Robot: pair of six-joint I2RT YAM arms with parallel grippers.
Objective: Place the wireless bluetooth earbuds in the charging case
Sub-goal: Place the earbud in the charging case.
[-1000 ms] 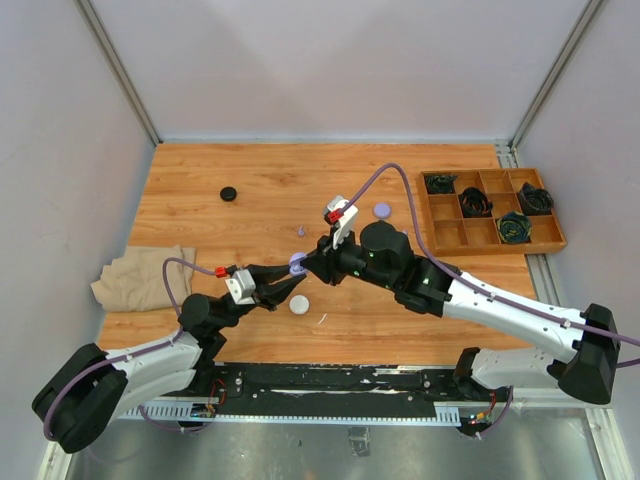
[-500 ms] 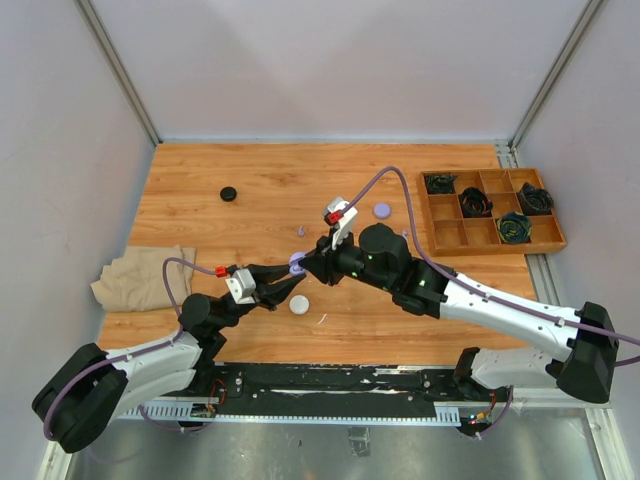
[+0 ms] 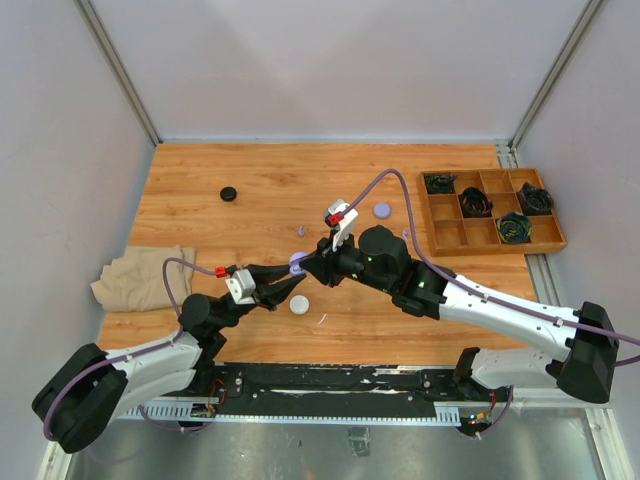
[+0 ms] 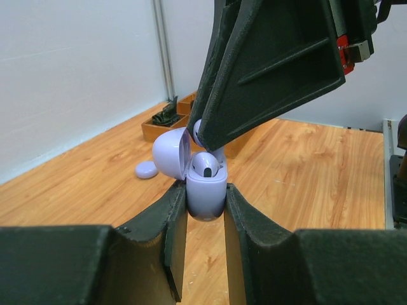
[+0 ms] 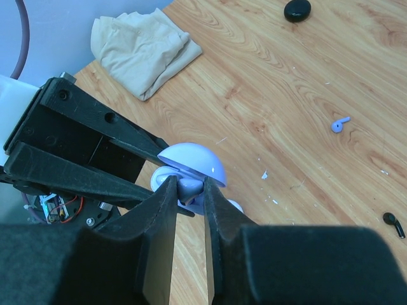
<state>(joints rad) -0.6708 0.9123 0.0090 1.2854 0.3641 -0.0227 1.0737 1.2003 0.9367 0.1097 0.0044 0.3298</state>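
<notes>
Left wrist alone: lavender earbud [image 4: 205,168] inside open case [image 4: 206,194]

Colour record: charging case [image 4: 206,190] and held earbud [image 4: 198,130] lavender.
Elsewhere: table [image 3: 250,190] light wood grain; cloth [image 3: 140,275] beige; loose earbud [image 5: 340,124] lavender; second loose earbud [image 5: 394,223] black; puck [image 3: 229,193] black.

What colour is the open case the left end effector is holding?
Lavender; the charging case shows best in the left wrist view.

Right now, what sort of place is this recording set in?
Probably a lab robot test cell, not a home: white panel walls enclose a wooden tabletop, with a compartment tray of coiled cables at one side.
</notes>
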